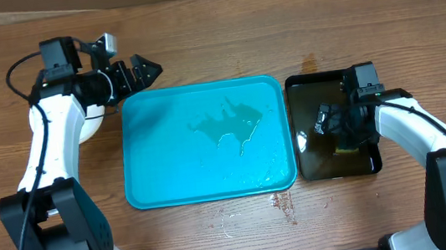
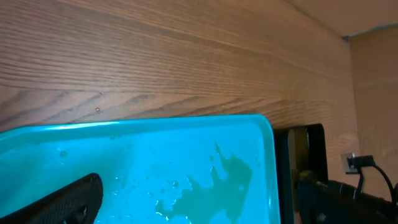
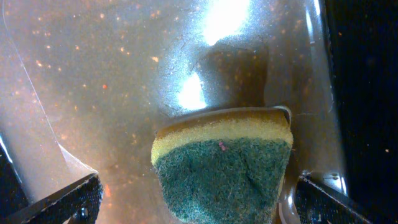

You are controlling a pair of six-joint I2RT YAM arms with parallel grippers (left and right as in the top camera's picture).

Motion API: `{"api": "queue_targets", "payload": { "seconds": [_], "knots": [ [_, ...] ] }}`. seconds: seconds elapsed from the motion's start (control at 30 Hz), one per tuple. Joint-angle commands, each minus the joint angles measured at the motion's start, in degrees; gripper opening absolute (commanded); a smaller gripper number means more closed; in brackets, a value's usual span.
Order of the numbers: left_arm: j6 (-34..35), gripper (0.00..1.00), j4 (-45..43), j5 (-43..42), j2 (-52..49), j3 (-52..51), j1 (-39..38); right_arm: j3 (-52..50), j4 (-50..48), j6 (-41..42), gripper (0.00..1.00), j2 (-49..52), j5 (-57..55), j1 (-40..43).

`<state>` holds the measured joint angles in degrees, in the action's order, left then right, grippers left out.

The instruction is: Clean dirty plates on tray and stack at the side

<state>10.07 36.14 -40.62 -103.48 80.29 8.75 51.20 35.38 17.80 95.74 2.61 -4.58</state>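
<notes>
The turquoise tray (image 1: 161, 170) lies mid-table with no plate on it, only a puddle of murky water (image 1: 227, 124). It also fills the lower part of the left wrist view (image 2: 124, 155). A white plate edge (image 1: 92, 125) shows beside the tray's left side, mostly hidden under my left arm; I cannot tell how many plates lie there. My left gripper (image 1: 140, 74) is open and empty above the tray's far left corner (image 2: 199, 186). My right gripper (image 1: 332, 125) is open over the black tray (image 1: 303, 86). Its fingers (image 3: 196, 186) stand either side of a yellow-green sponge (image 3: 224, 168), apart from it.
The black tray holds brownish water with specks (image 3: 124, 74) and stands against the turquoise tray's right side; its corner shows in the left wrist view (image 2: 308, 134). Small wet spots mark the wood near the tray's front edge (image 1: 282, 202).
</notes>
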Motion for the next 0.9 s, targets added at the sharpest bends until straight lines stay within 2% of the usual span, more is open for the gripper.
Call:
{"api": "queue_targets", "payload": {
  "seconds": [0.0,0.47,0.67,0.87],
  "knots": [
    [-0.9,1.0,0.0,0.8,-0.2,0.5,-0.7,-1.0,-0.4,0.0,1.0,0.9,1.3,0.2],
    [-0.9,1.0,0.0,0.8,-0.2,0.5,-0.6,-1.0,-0.4,0.0,1.0,-1.1,1.3,0.2],
    [-0.9,1.0,0.0,0.8,-0.2,0.5,-0.6,-1.0,-0.4,0.0,1.0,-13.8,1.3,0.2],
    [-0.9,1.0,0.0,0.8,-0.2,0.5,-0.7,-1.0,-0.4,0.0,1.0,-32.3,1.3,0.2]
  ]
}}
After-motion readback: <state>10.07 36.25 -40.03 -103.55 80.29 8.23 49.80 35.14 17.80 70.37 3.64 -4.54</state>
